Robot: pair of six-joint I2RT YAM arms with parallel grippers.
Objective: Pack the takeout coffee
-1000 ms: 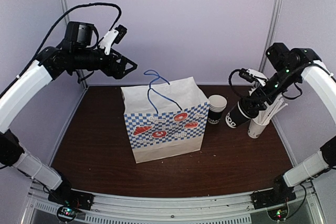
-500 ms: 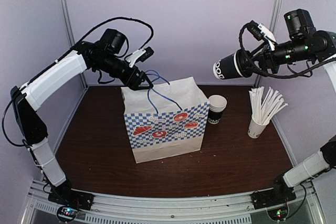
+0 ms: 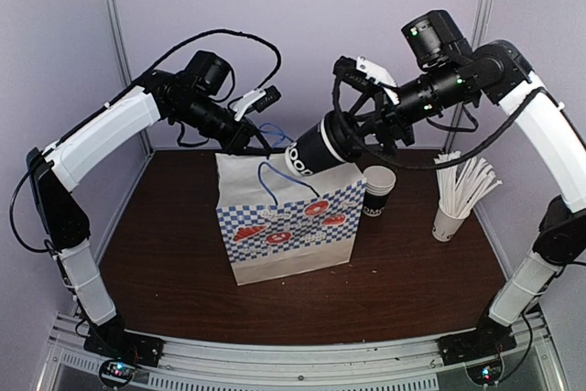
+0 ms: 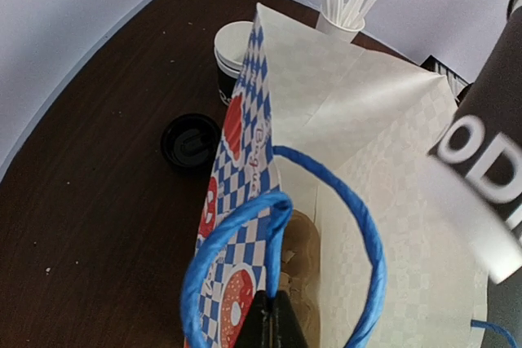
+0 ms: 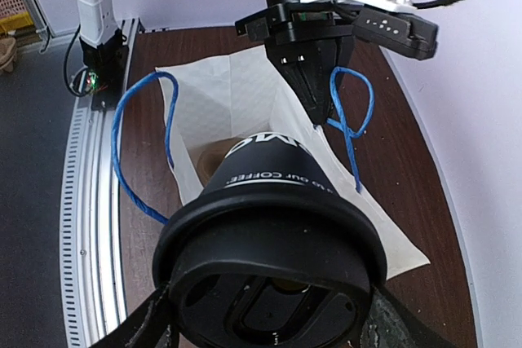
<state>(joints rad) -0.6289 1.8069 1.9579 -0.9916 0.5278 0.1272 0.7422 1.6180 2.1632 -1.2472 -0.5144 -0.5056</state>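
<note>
Top external view gives us the brown table (image 3: 165, 226) with the checkered paper bag (image 3: 286, 226) standing upright near its middle, mouth up. Left wrist view puts the left gripper (image 4: 272, 311) at the bag's rim. Its jaws are clenched where a blue handle (image 4: 277, 209) meets the paper, though we cannot tell whether cord, paper or both are pinched. We judge that this pinch is meant to hold the mouth wide.

The right gripper (image 3: 348, 133) grasps the coffee cup (image 3: 316, 146) at its lidded end. The cup hangs tilted in the air above the right part of the mouth, base pointing down toward the opening. Right wrist view looks past the black lid (image 5: 269, 283) into the bag, where a brown (image 5: 214, 155) cup tray lies at the bottom.

We take the step in hand to be the lowering, since the cup is over the mouth but not yet inside. The next move calls for:
- turning the cup upright, lid up;
- centring it clear of both handle loops and over a hollow of the brown cup tray;
- setting it in the cup tray inside the bag before the fingers let go.
</note>
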